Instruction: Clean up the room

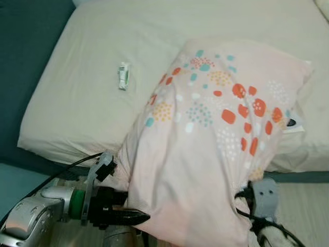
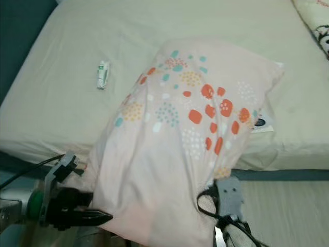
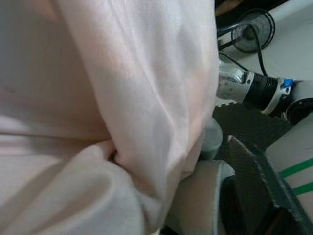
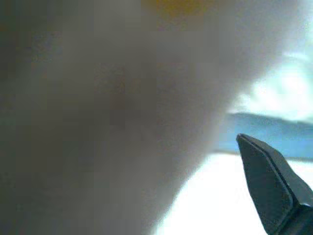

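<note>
A pink pillow [image 1: 205, 139] with orange and teal dots lies with its far end on the cream bed [image 1: 77, 103], while its near end hangs off the bed's edge between my two arms. My left gripper [image 1: 134, 216] presses against the pillow's lower left side. One black finger [image 3: 259, 191] stands apart from the fabric, so the gripper is open. My right gripper [image 1: 252, 203] is at the pillow's lower right, open, its visible finger [image 4: 274, 186] clear of the cloth. A small green and white tube [image 1: 123, 75] rests on the sheet to the pillow's left.
A second patterned pillow [image 2: 316, 20] sits at the bed's far right corner. A dark teal surface [image 1: 20, 51] borders the bed on the left. Pale wooden floor [image 2: 293, 206] runs along the near side. A black wire-mesh basket stands on the floor.
</note>
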